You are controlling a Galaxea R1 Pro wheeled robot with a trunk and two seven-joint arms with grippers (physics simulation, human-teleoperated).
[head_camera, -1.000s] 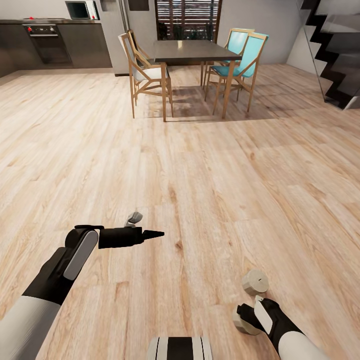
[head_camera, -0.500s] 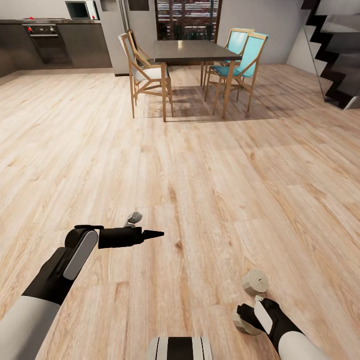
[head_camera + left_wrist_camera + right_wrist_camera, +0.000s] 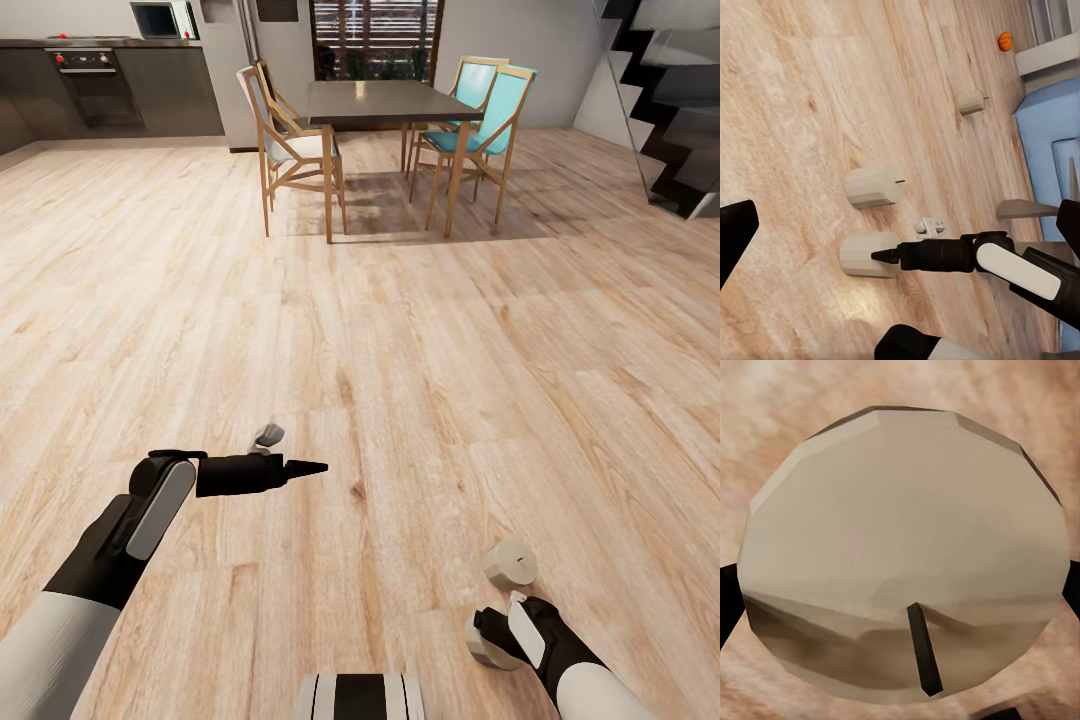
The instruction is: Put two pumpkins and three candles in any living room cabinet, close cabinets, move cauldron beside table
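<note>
Candle on the wood floor, between the fingers of the right gripper.
The right fingers touch this candle; whether they grip it tightly, I cannot tell. A second candle lies just beyond the fingertips, a third candle and a pumpkin well apart. The left gripper holds its fingers apart, with nothing between them.

You have three candles on the floor, one by itself, one at the right gripper and one farther off, one pumpkin, one dining table, four chairs and two arms
</note>
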